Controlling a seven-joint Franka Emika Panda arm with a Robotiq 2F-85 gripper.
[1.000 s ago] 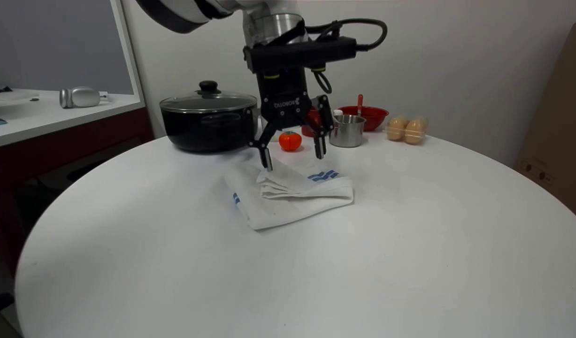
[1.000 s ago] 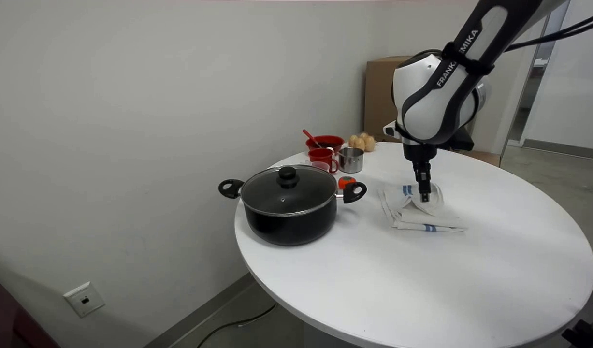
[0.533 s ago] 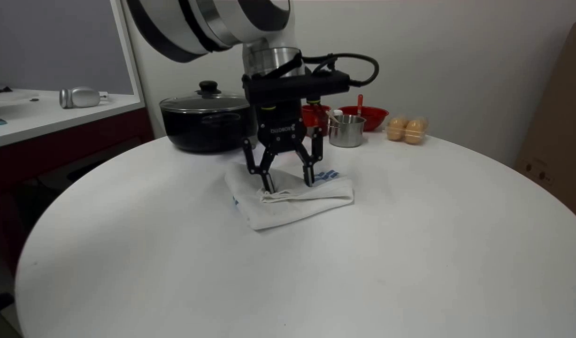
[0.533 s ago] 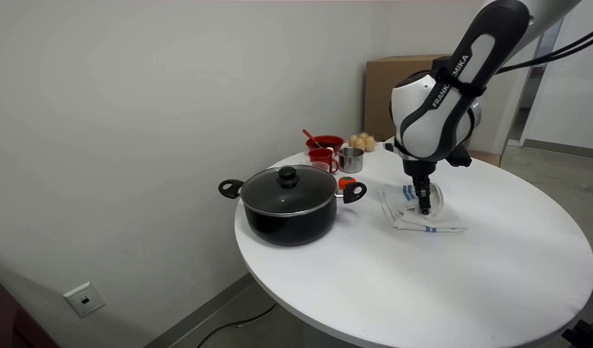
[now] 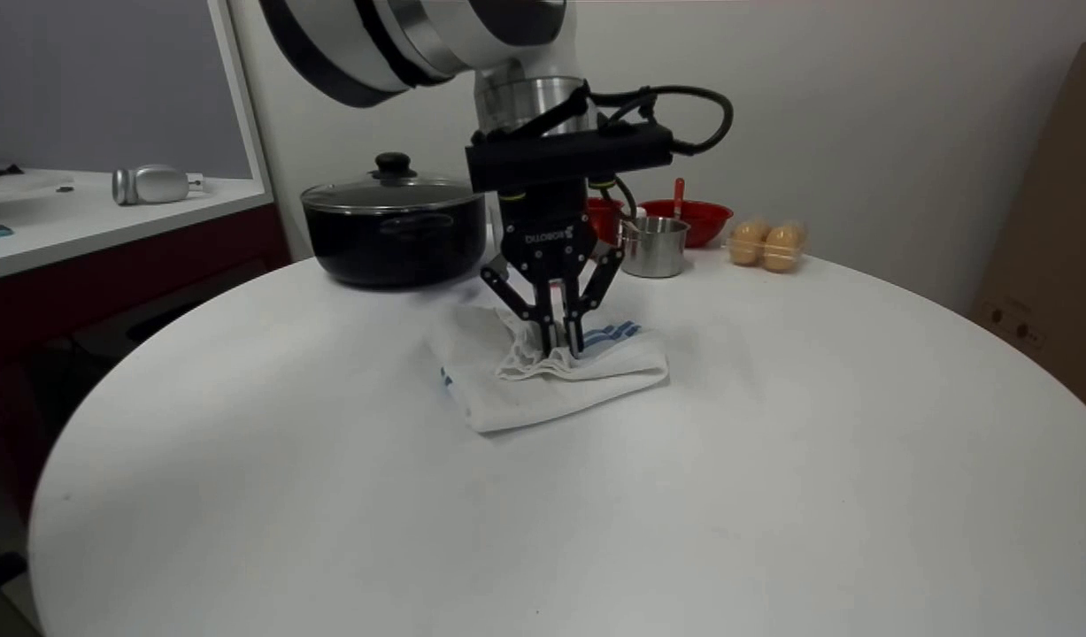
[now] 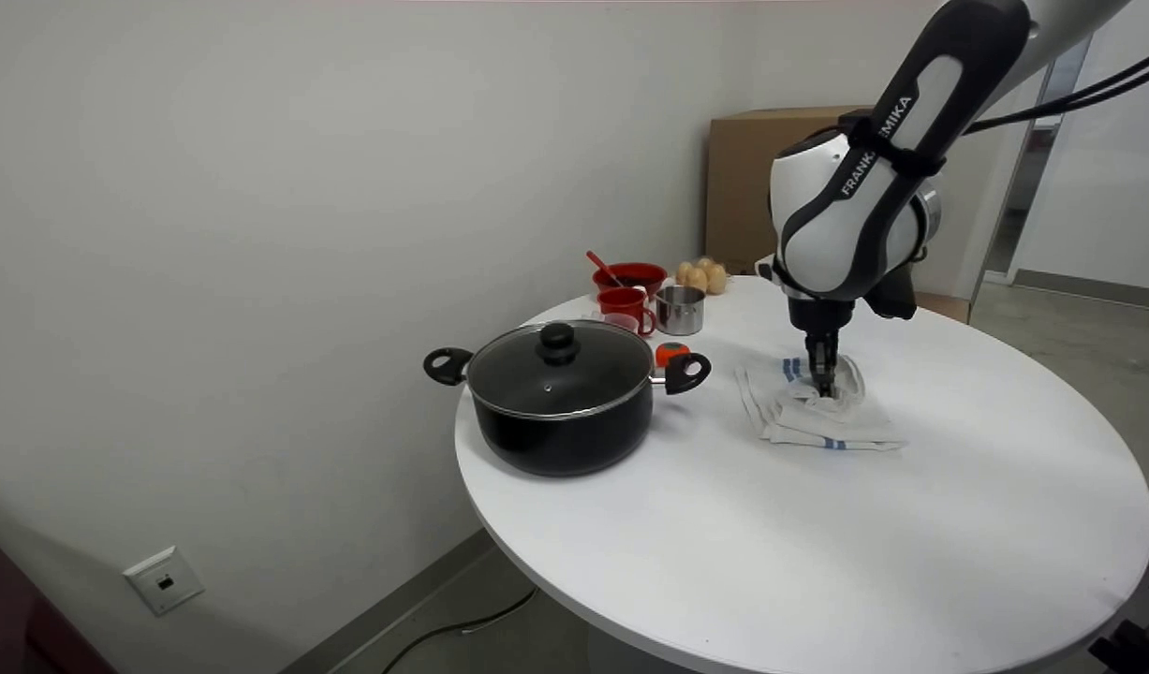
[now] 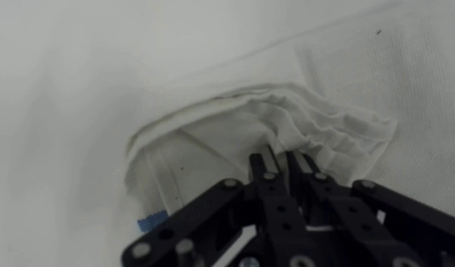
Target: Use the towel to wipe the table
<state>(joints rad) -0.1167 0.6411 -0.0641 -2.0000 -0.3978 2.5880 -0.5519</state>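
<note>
The end effector [image 7: 282,151] points down at the towel [image 5: 547,396], its jaws narrow and nearly together, with a ruched upper fold pinched between them. The towel lies folded on the white counter [image 5: 728,495], apart from the pot [image 6: 560,440]. The step in hand is judged to be securing the grasp before the first stroke. To do it well, the pinch should take more than the top fold, lest the lower layers lag or unfold; the end effector should then travel low, pressing lightly and evenly so that the cloth lies flat, and sweep away from the pot. The pot bears a glass lid [image 6: 565,379], through which no contents are discernible. The red bowl [image 5: 706,226] holds a red-handled utensil [image 5: 679,196]; further contents are too small to tell. The clear carton [image 5: 766,252] holds eggs [image 5: 783,245]. What the steel cup [image 6: 680,312] and the red mug [image 6: 621,301] contain is not shown clearly.
</note>
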